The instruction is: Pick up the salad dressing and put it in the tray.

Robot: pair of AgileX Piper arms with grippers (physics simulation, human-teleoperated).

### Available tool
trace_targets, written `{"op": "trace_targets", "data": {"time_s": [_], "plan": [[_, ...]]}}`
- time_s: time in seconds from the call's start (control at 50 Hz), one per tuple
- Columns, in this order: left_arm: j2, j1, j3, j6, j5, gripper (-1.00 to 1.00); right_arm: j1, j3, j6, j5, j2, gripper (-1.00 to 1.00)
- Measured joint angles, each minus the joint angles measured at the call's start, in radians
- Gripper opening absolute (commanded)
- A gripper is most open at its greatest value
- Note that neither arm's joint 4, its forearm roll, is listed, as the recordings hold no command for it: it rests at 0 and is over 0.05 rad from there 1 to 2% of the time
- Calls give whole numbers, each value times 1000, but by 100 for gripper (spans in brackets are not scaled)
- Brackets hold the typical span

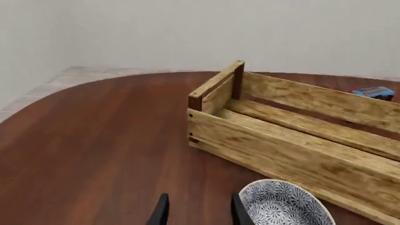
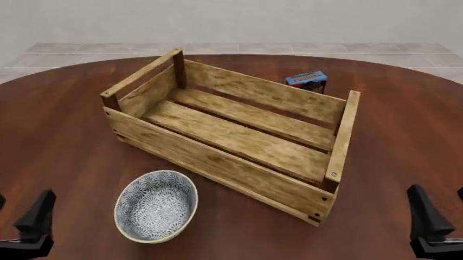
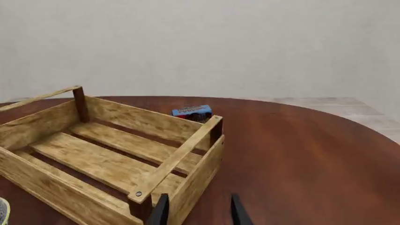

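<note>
Dark red-brown wood covers the round table (image 2: pixel 65 135), and the left gripper (image 1: pixel 195 211) hangs low over it at the near left with its two black fingers (image 1: pixel 161 211) parted by a modest gap and nothing between them. Just beside those fingers, on their inner side and slightly ahead, sits a blue-and-white patterned bowl (image 2: pixel 156 205), upright on the tabletop. Ahead of the bowl and beyond both sets of fingertips lies the tray (image 2: pixel 217 162), a light slatted crate set at an angle across the table's middle, its floor bare. Behind its far wall a small blue box (image 2: pixel 307 80) stands on the table, partly hidden by the slats. At the near right the right gripper (image 3: pixel 198 211) hovers with its fingers (image 3: pixel 237 212) likewise spread and holding nothing; the crate's near right corner post lies just ahead of them. The salad dressing cannot be found in any view.
</note>
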Motion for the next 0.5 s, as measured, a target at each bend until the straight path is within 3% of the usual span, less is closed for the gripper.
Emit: {"op": "trace_targets", "data": {"time_s": [0.18,0.28,0.5], "plan": [[84,-16,14,-27,-106,100,0,-2,0,-1,3,100],[115,-5,11,-57,-108,100,0,-2,0,-1,3,100],[49,50,-132,-12,128,100,0,-2,0,-1,4,100]]}}
